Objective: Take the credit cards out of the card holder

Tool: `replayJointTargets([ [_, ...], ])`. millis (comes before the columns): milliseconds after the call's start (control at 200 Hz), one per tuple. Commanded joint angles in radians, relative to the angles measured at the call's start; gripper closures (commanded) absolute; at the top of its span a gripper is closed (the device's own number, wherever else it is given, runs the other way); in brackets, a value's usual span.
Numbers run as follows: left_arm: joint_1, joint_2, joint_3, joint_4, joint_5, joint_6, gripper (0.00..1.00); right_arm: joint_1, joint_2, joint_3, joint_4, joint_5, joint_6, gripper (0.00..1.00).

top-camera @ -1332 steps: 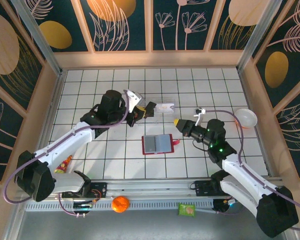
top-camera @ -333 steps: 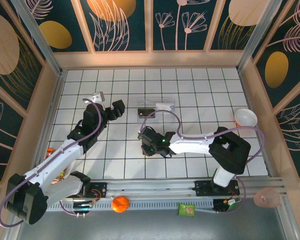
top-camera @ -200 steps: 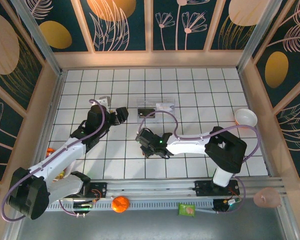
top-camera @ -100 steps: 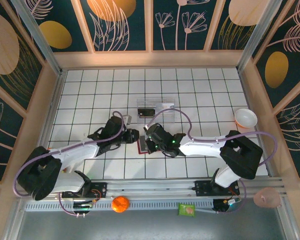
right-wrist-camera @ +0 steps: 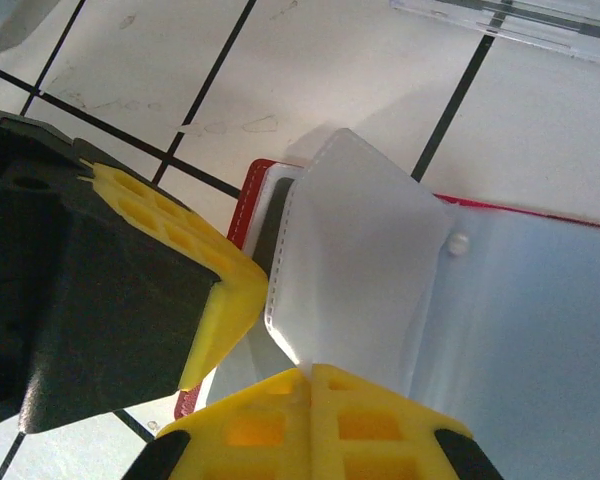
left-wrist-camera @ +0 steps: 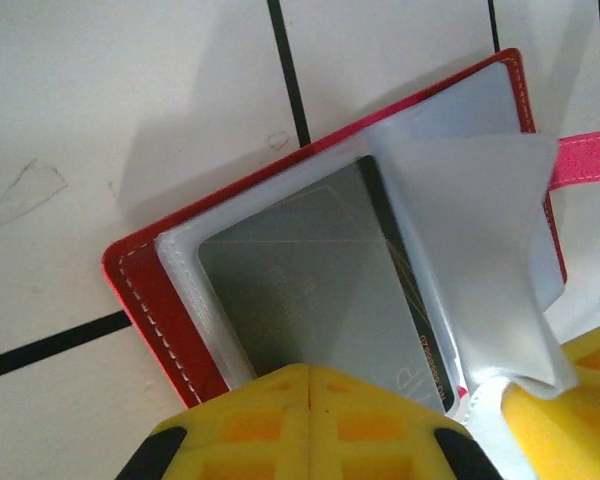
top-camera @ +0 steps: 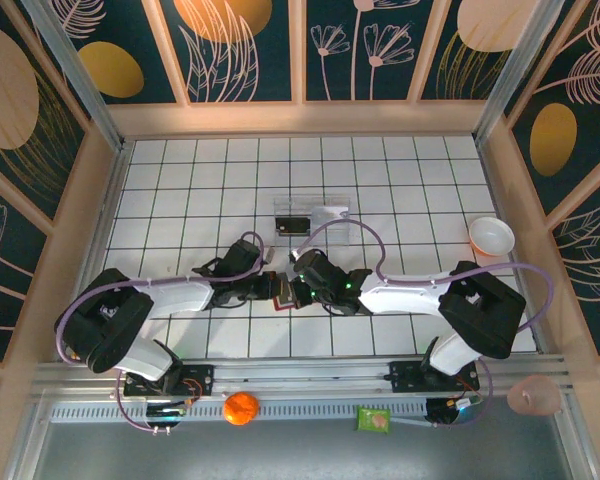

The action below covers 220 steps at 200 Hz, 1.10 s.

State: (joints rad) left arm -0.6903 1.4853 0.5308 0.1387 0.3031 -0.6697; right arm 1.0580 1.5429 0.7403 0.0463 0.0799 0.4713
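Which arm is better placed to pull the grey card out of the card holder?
Left: the left gripper is shut at the grey card's edge; the right gripper holds the clear sleeve up.

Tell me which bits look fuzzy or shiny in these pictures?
Left wrist view: the left gripper is blurry up close, the silvery card carries faint reflected lines, and a soft shadow falls on the table. Right wrist view: the right gripper is fuzzy, the plastic sleeve looks washed-out white. Top view: evenly lit, grid lines crisp.
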Motion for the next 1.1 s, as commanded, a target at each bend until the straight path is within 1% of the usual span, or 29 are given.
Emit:
replayJointTargets([
  [0, -0.002, 0.044, 0.014, -0.078, -0.033, 0.028, 1.0, -0.002, -0.017, -0.01, -0.037, 0.06, 0.058, 1.0],
  [25, -0.003, 0.053, 0.014, -0.081, -0.034, 0.032, 1.0, -0.002, -0.02, -0.009, -0.056, 0.08, 0.07, 1.0],
  [65, -0.003, 0.064, 0.014, -0.085, -0.039, 0.033, 1.0, -0.002, -0.026, -0.012, -0.086, 0.114, 0.093, 0.97],
  [125, -0.003, 0.07, 0.015, -0.082, -0.041, 0.034, 1.0, -0.005, -0.034, -0.017, -0.142, 0.169, 0.133, 0.91],
  [300, -0.003, 0.059, 0.024, -0.081, -0.056, 0.039, 1.0, -0.027, -0.099, -0.074, -0.276, 0.289, 0.248, 0.77],
  [340, -0.003, 0.058, 0.03, -0.088, -0.06, 0.045, 1.0, -0.038, -0.129, -0.088, -0.304, 0.32, 0.269, 0.71],
  [405, -0.003, 0.054, 0.039, -0.088, -0.061, 0.053, 1.0, -0.059, -0.198, -0.111, -0.315, 0.337, 0.265, 0.61],
  [475, -0.003, 0.052, 0.052, -0.09, -0.059, 0.059, 1.0, -0.075, -0.264, -0.109, -0.301, 0.334, 0.226, 0.58],
  [515, -0.003, 0.05, 0.059, -0.091, -0.06, 0.06, 1.0, -0.084, -0.305, -0.107, -0.264, 0.303, 0.176, 0.58],
  [560, -0.003, 0.049, 0.063, -0.09, -0.062, 0.063, 1.0, -0.104, -0.338, -0.097, -0.207, 0.213, 0.11, 0.58],
  [616, -0.003, 0.047, 0.072, -0.095, -0.062, 0.067, 1.0, -0.134, -0.342, -0.074, -0.154, 0.081, 0.059, 0.59],
  [706, -0.003, 0.043, 0.083, -0.098, -0.062, 0.073, 1.0, -0.154, -0.284, -0.028, -0.065, -0.139, 0.0, 0.61],
  [771, -0.003, 0.04, 0.086, -0.104, -0.066, 0.074, 1.0, -0.155, -0.202, 0.028, -0.05, -0.229, -0.008, 0.63],
  [816, -0.003, 0.037, 0.088, -0.108, -0.07, 0.073, 1.0, -0.155, -0.142, 0.06, -0.048, -0.267, -0.008, 0.66],
  [956, -0.003, 0.027, 0.077, -0.101, -0.06, 0.066, 1.0, -0.155, -0.019, 0.095, -0.055, -0.312, 0.019, 0.74],
  [1036, -0.003, 0.026, 0.072, -0.094, -0.052, 0.062, 1.0, -0.154, 0.026, 0.102, -0.101, -0.296, 0.036, 0.77],
  [1096, -0.003, 0.026, 0.072, -0.09, -0.048, 0.058, 1.0, -0.154, 0.031, 0.088, -0.137, -0.265, 0.051, 0.8],
])
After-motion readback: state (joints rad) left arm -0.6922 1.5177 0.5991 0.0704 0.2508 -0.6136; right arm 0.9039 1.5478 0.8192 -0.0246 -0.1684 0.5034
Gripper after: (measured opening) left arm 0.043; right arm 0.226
